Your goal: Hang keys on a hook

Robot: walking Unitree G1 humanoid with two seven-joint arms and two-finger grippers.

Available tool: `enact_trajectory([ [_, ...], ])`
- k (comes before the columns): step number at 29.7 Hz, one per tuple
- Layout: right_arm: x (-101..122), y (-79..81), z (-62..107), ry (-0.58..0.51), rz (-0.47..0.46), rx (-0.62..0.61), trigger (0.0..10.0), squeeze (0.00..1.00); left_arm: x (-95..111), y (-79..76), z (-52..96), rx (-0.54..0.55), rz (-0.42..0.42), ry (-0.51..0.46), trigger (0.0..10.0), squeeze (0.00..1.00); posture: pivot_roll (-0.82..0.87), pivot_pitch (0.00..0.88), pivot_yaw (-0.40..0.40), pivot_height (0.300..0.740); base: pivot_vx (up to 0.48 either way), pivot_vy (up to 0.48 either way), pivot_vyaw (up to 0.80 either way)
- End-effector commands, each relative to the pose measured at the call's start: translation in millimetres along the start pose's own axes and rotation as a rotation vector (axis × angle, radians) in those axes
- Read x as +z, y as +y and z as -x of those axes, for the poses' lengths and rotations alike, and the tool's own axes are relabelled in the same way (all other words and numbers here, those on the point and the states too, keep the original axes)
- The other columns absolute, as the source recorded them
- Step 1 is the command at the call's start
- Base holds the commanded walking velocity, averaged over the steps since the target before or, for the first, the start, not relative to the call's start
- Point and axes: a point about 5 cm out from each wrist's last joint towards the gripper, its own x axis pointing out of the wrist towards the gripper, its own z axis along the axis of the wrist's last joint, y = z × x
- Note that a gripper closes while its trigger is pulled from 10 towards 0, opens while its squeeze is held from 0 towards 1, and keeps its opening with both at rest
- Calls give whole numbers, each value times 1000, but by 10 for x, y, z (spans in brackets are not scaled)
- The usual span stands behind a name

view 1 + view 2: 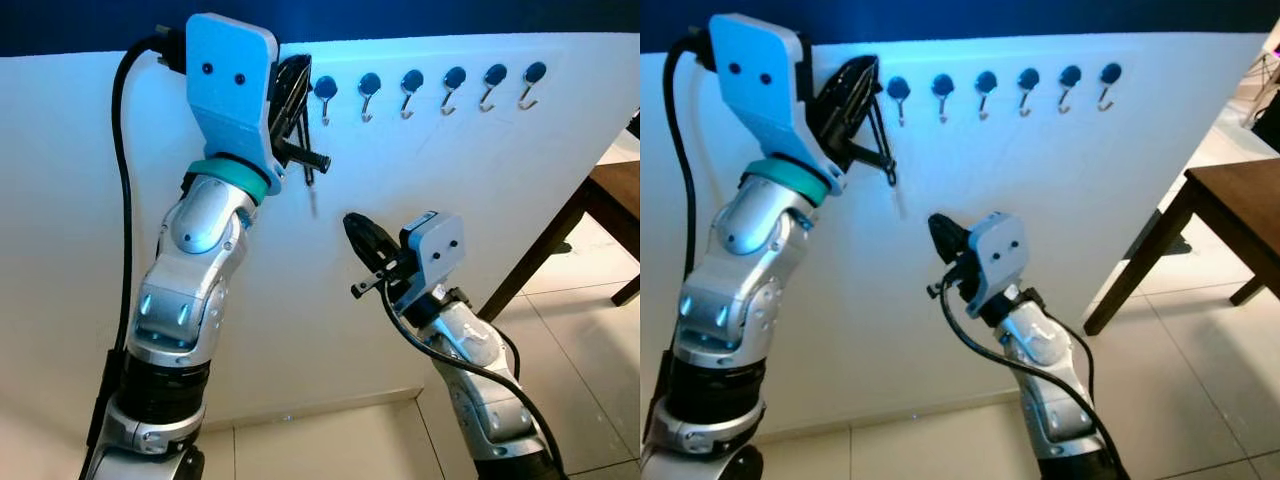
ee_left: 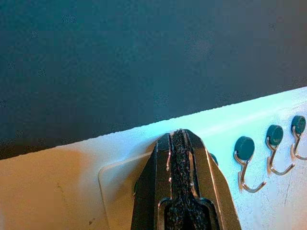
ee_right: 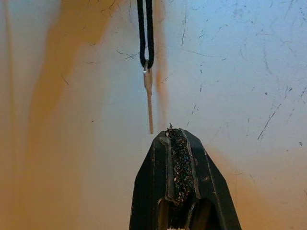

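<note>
White painted wall panel (image 1: 500, 200) carries a row of small silver hooks with dark round caps (image 1: 410, 92) along its top edge, under a dark blue band. The left end effector (image 1: 290, 105) is raised to that top edge, at the left end of the row, its two long black fingers pressed together; the black cord loop (image 3: 145, 33) of the keys seems to hang from around here, though whether it is pinched in the fingers or already caught on a hook cannot be told. From the loop a thin silver key (image 3: 149, 103) dangles flat against the panel, just below the left end effector. The right end effector (image 1: 362, 240) waits lower, near the middle of the panel, fingers shut and empty, its tip just to the right of the key's end. A dark wooden table (image 1: 1230, 215) stands to the right.

By my judgement the hanging step is in hand. Next, the cord must be settled over the nearest hook (image 1: 325, 95), then let go gently.
</note>
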Motion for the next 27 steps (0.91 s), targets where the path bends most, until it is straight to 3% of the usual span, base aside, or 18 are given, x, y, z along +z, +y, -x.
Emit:
enact_trajectory([
  [1, 6, 21, 13, -3, 2, 1, 10000, 0, -38, 16, 1, 11, -12, 15, 10000, 0, -135, 38, 62, 740, 0, 0, 0],
  [12, 32, -6, -11, -5, 5, 4, 10000, 0, -28, 27, 4, 14, -4, 4, 10000, 0, -133, 55, 57, 740, 0, 0, 0],
  [16, 30, 7, 18, 6, -1, 8, 10000, 0, 162, 35, 82, -30, 101, -70, 10000, 0, -123, 98, 52, 740, 0, 0, 0],
  [27, 24, 37, 31, 15, -10, 17, 10000, 0, 139, 85, 106, -4, 76, -55, 10000, 0, -113, 115, 48, 740, 0, 0, 0],
])
